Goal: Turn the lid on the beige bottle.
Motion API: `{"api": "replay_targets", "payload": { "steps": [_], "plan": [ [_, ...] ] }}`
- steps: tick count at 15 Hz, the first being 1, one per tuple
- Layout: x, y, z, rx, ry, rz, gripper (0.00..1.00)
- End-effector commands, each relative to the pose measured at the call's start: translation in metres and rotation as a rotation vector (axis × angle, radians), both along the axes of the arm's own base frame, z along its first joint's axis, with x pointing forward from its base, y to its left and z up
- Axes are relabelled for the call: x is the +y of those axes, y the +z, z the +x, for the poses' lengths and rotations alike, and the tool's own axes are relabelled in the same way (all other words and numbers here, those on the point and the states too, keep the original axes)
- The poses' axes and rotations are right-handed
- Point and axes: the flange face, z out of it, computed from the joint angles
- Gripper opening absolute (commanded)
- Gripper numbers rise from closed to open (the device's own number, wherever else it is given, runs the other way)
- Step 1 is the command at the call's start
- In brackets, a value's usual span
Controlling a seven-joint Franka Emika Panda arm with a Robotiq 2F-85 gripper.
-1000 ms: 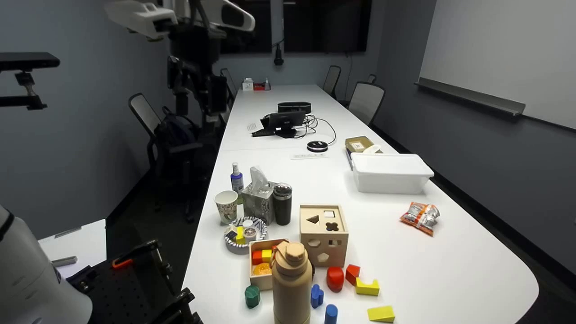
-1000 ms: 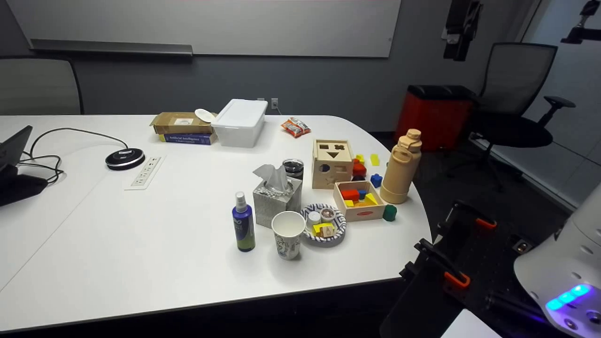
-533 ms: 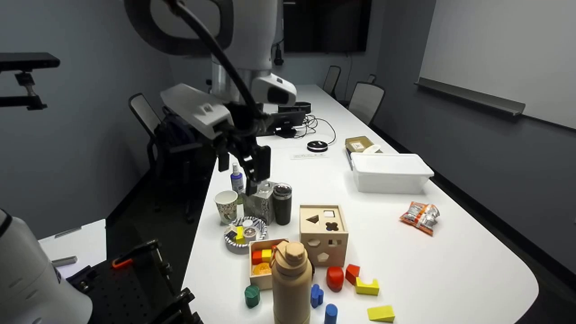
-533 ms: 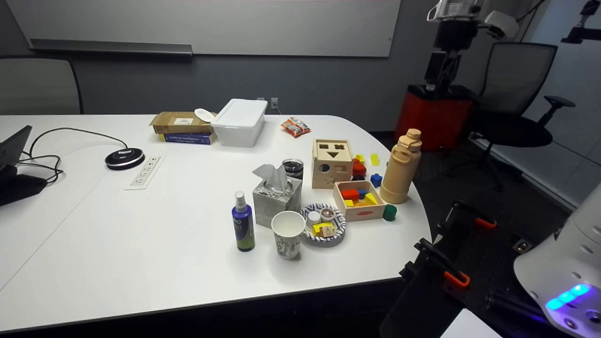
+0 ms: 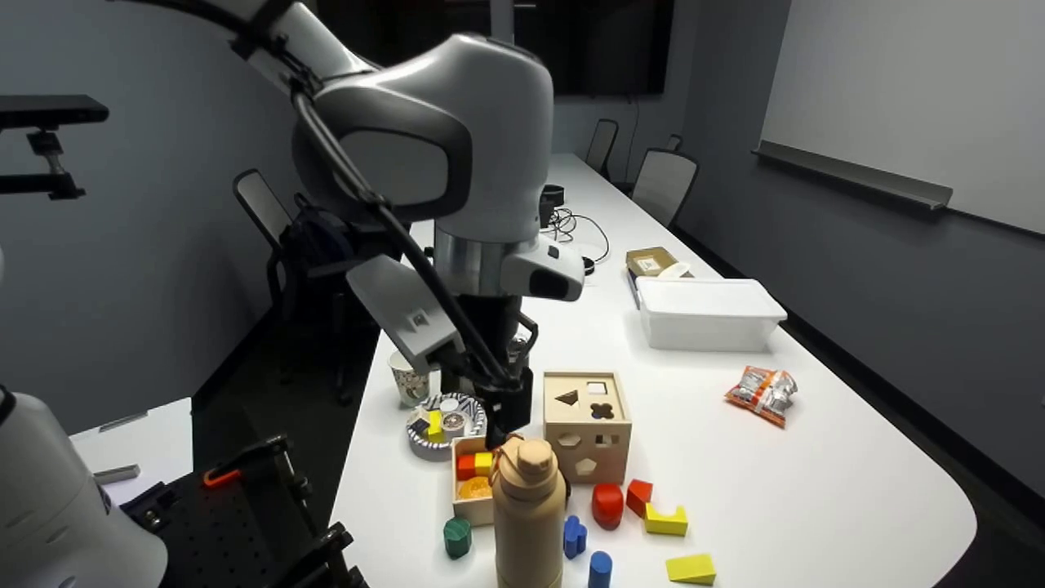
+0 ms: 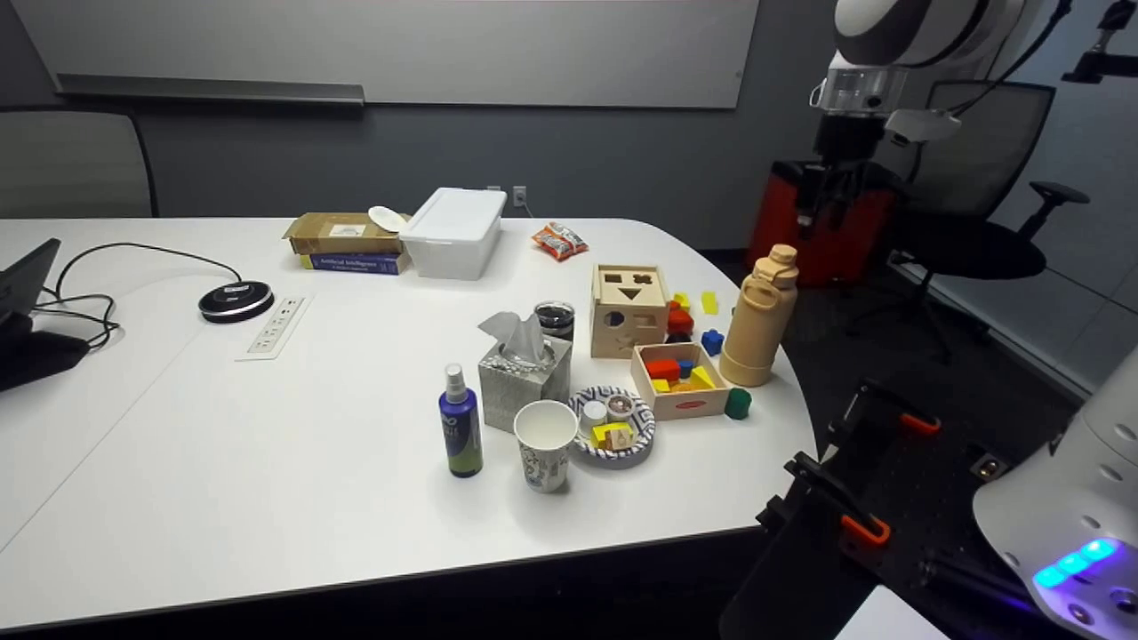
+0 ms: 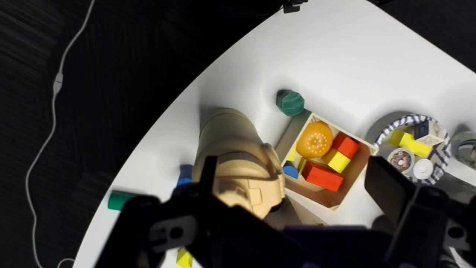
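The tall beige bottle stands upright near the table's rounded end; it also shows in an exterior view and in the wrist view. Its small round beige lid is on top, seen also in an exterior view. In the wrist view the lid is partly hidden by the gripper. My gripper is open and empty, fingers wide apart. One finger overlaps the bottle's upper part; the other is beyond the small wooden tray. In the exterior views the gripper hangs above lid height, apart from the bottle.
Beside the bottle are a wooden tray of blocks, a shape-sorter box, a patterned plate and loose blocks such as a green one. A black tumbler, tissue box, paper cup and spray bottle stand further off.
The arm has come down from high up. In an exterior view the gripper has moved right and down to the bottle's top. The bottle and other objects have not moved.
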Motion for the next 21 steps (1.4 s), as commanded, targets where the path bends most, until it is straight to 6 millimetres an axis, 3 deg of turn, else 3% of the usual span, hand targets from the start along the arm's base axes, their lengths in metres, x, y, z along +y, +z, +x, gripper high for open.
{"api": "replay_targets", "payload": {
  "steps": [1,5,9,11,13,15,17,21],
  "plan": [
    [-0.019,-0.022,0.009,0.003,-0.022,-0.042,1.00],
    [-0.031,-0.042,0.015,0.008,-0.050,-0.068,1.00],
    [-0.045,-0.048,0.025,-0.001,-0.079,-0.083,0.96],
    [-0.051,-0.050,0.031,-0.004,-0.094,-0.086,1.00],
    [-0.052,-0.052,0.037,-0.003,-0.096,-0.091,0.95],
    [-0.050,-0.054,0.042,0.000,-0.091,-0.093,0.71],
    [-0.045,-0.055,0.046,0.002,-0.086,-0.090,0.61],
    [-0.034,-0.054,0.055,-0.005,-0.055,-0.093,0.29]
  ]
}}
